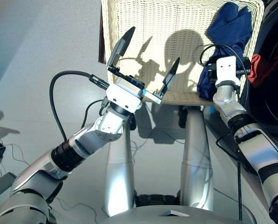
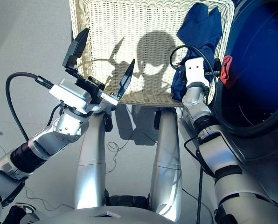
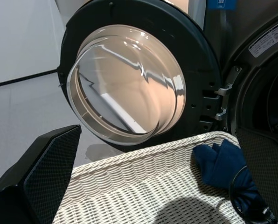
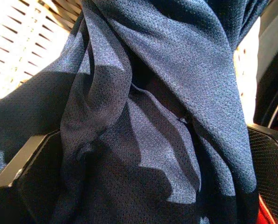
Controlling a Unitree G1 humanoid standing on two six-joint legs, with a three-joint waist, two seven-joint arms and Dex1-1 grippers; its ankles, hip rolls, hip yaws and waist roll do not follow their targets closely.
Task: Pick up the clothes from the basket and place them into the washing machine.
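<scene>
The cream-white wicker basket [image 1: 143, 28] stands ahead of me. The navy garment [image 1: 228, 29] is bunched up at its right end. My right gripper [image 4: 153, 135] is pushed into this cloth, open, one finger on each side of the folds. The coral-red garment [image 1: 256, 65] shows at the rim of the washing machine [image 2: 265, 93], just right of the basket. My left gripper [image 1: 148, 58] hovers open over the basket's near left part and holds nothing. The machine's round glass door [image 3: 129, 84] stands swung open behind the basket. The black garment is out of view.
Grey floor [image 1: 45, 51] lies left of the basket. Cables [image 1: 59, 93] loop from my left wrist, and one [image 1: 209, 51] from my right. The dark drum opening [image 3: 269, 107] is to the right of the open door.
</scene>
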